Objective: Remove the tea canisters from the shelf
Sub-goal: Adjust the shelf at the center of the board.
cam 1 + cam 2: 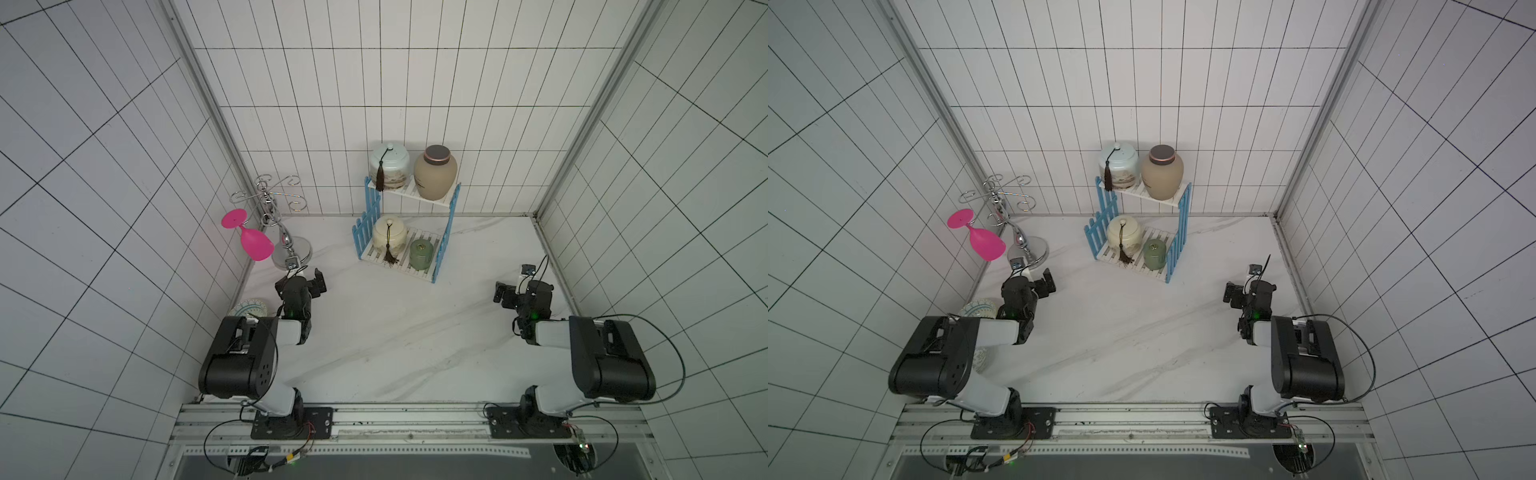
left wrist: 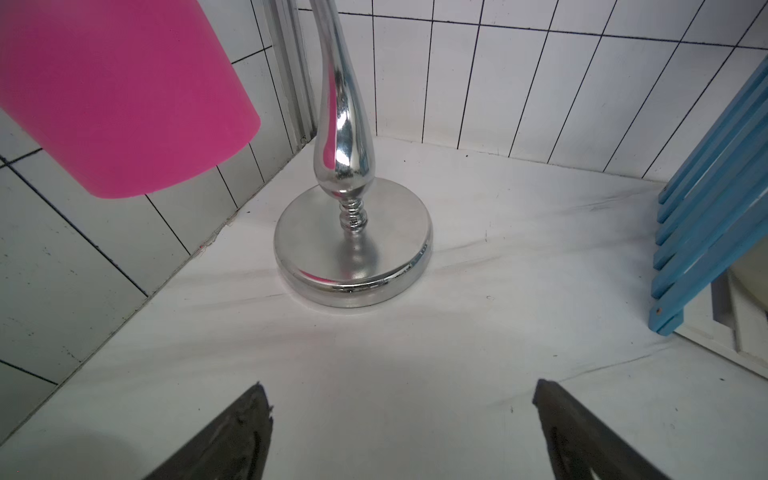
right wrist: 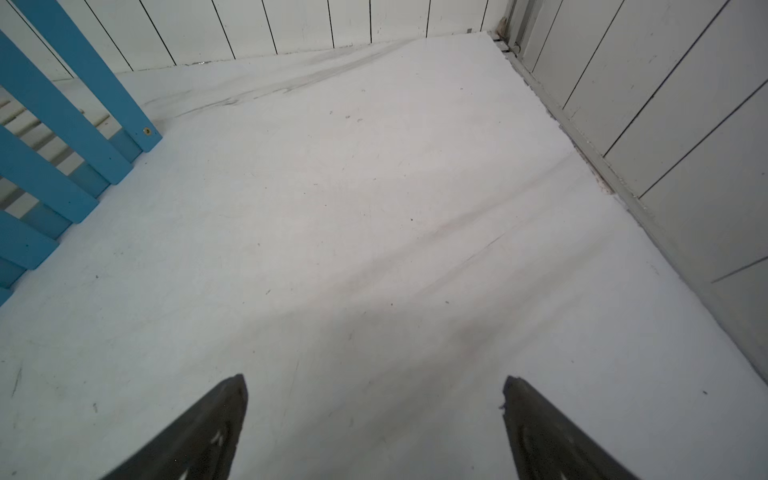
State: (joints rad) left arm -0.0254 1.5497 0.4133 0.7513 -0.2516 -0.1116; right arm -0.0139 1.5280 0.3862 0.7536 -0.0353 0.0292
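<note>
Our left pincer (image 2: 401,401) and right pincer (image 3: 374,392) both gape empty. Swinging the left toward the cream jar (image 1: 389,233) on the shelf (image 1: 443,245), we move away from the pink goblet (image 2: 124,95) hanging off to the left.

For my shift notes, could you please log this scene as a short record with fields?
Shelf: two tiers, blue sides
Upper tier: pale-blue canister, tan canister
Lower tier: cream canister, green canister
Left gripper: open, empty, facing chrome stand
Right gripper: open, empty, over table
Canisters removed: none
</note>
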